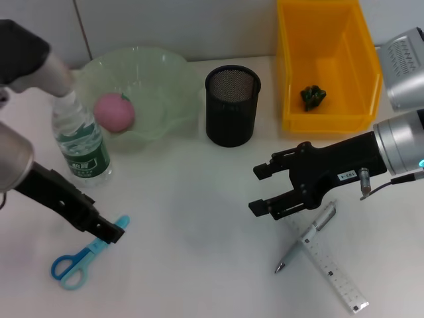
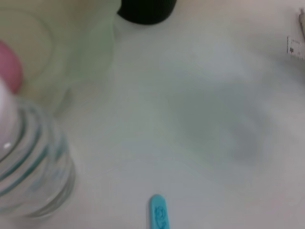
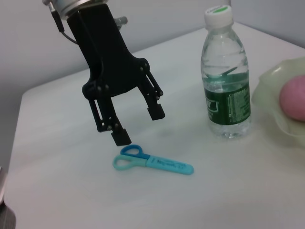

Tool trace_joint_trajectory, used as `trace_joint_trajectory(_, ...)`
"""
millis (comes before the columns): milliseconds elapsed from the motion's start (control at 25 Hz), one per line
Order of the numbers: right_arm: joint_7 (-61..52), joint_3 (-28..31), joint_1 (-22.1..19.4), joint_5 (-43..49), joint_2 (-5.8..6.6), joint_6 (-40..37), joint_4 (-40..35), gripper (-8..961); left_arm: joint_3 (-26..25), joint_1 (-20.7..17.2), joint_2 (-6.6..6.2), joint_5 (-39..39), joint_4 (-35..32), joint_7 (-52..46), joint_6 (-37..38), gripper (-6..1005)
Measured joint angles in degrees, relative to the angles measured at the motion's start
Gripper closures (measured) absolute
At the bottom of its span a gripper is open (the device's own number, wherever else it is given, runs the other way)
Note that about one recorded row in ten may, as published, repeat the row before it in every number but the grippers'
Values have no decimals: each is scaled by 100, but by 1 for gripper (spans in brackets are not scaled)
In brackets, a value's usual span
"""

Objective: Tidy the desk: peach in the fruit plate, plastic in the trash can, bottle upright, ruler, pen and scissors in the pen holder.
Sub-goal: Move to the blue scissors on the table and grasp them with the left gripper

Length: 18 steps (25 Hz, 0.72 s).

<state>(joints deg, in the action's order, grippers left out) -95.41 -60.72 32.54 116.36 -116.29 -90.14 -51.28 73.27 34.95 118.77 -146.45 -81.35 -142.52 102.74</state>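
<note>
A pink peach (image 1: 114,111) sits in a pale green plate (image 1: 165,73), the bottle (image 1: 81,142) wears a green label, the scissors (image 1: 83,257) are blue, the bin (image 1: 324,66) yellow, the mesh holder (image 1: 232,105) black.

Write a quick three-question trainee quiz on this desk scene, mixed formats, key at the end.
1. True or false: the peach already lies in the green fruit plate.
2. Which items still lie on the table, outside the black mesh pen holder?
A. scissors only
B. pen and ruler only
C. scissors, pen and ruler
3. Fill in: the left hand hangs open above the ____.

Key
1. True.
2. C: the blue scissors lie near the left hand, while the pen and ruler lie crossed beside the open right hand.
3. Scissors.
</note>
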Motion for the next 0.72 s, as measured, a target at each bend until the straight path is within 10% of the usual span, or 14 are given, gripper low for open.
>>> trace_joint_trajectory(720, -91, 6, 213, 321, -12, -16, 72, 180, 998, 314, 25, -255, 250, -491, -439, 200)
